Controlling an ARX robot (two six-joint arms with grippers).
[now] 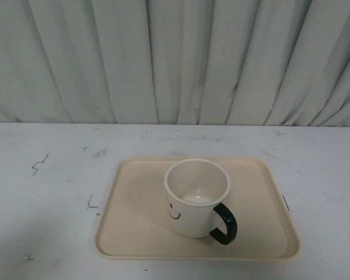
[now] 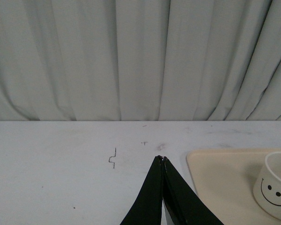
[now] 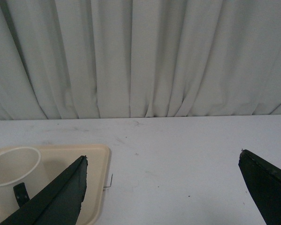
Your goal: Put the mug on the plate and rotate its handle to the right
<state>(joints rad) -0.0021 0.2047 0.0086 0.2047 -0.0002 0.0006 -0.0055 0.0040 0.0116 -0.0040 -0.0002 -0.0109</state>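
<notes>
The white mug [image 1: 193, 201] with a black smiley face stands upright on the beige plate [image 1: 134, 233] in the front view. Its black handle [image 1: 224, 223] points toward the front right. Neither gripper shows in the front view. In the left wrist view my left gripper [image 2: 162, 159] is shut and empty over the bare table, left of the plate [image 2: 220, 178] and the mug [image 2: 275, 192]. In the right wrist view my right gripper [image 3: 163, 157] is open wide and empty, right of the plate [image 3: 96, 187]; the mug [image 3: 11, 171] and its handle [image 3: 21, 194] show at that view's lower left.
The white table [image 1: 41, 221] carries small dark pen marks [image 1: 39, 163] beside the plate. A pale pleated curtain [image 1: 175, 58] hangs along the table's far edge.
</notes>
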